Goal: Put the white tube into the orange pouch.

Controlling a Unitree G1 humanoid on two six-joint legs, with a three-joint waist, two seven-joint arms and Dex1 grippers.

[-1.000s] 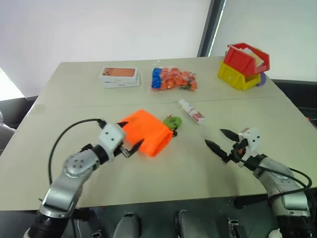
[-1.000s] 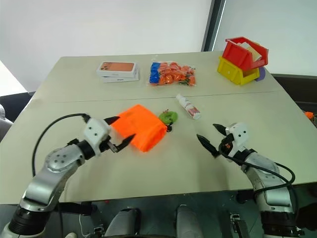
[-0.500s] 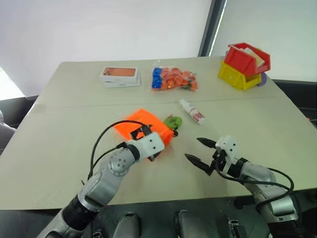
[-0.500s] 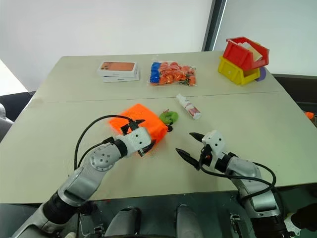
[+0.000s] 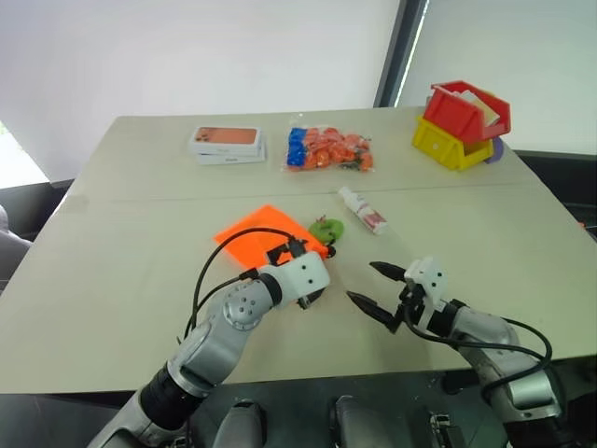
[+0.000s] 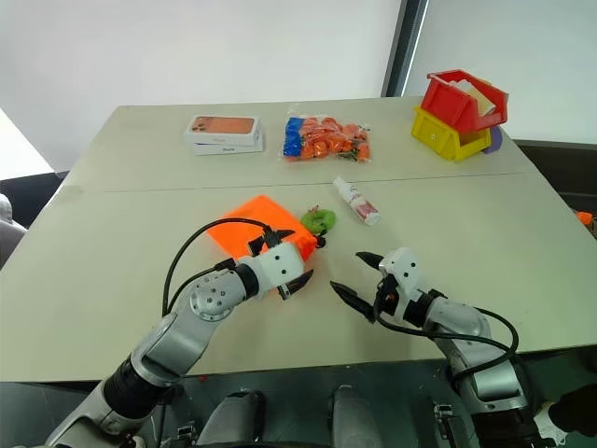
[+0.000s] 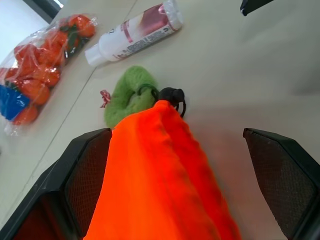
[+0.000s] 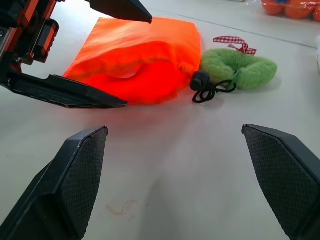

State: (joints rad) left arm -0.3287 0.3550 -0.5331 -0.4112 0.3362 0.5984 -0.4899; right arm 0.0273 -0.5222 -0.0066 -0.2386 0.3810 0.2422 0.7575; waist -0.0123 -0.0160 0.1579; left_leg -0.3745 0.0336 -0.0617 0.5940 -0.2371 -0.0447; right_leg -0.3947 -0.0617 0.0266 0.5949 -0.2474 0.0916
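Frame centre: left gripper (image 7: 170, 165) jaws apart, straddling orange pouch (image 5: 254, 235); right gripper (image 5: 376, 286) jaws apart (empty); white tube (image 5: 362, 210) upper right of pouch.

Phone boxes (image 5: 225, 144), stacked bins (image 5: 461, 124)

Tube (image 5: 361, 209) right of pouch (image 5: 256, 236) (charm (image 5: 325, 229) between).

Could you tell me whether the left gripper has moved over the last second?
Yes. The left gripper swung rightward across the table, from the orange pouch's left side to its near corner, jaws open around it.
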